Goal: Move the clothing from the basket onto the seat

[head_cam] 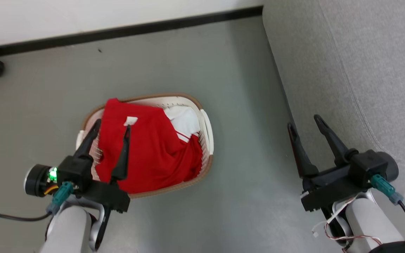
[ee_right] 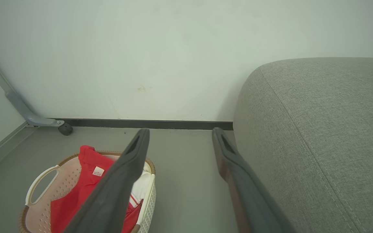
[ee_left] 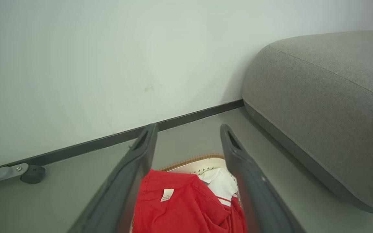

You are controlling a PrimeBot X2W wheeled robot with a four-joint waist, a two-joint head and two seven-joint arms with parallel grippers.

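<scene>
Head view, basket: We find the basket (head_cam: 207, 130) on the grey floor (head_cam: 230, 70), left of the seat (head_cam: 346, 70) and apart from it.
Head view, clothing: The red clothing (head_cam: 149, 151) lies heaped inside the basket, white neck label up.
Head view, left gripper: Our left gripper (head_cam: 114, 123) hangs over the clothing, jaws wide apart, empty.
Head view, right gripper: Our right gripper (head_cam: 303, 121) hovers over the floor beside the seat's edge, jaws wide apart, empty.
Left wrist view: The clothing shows between our spread jaws, the seat at right.
Right wrist view: The basket sits lower left, partly behind one jaw, and the seat's stitched seam runs at right.
</scene>
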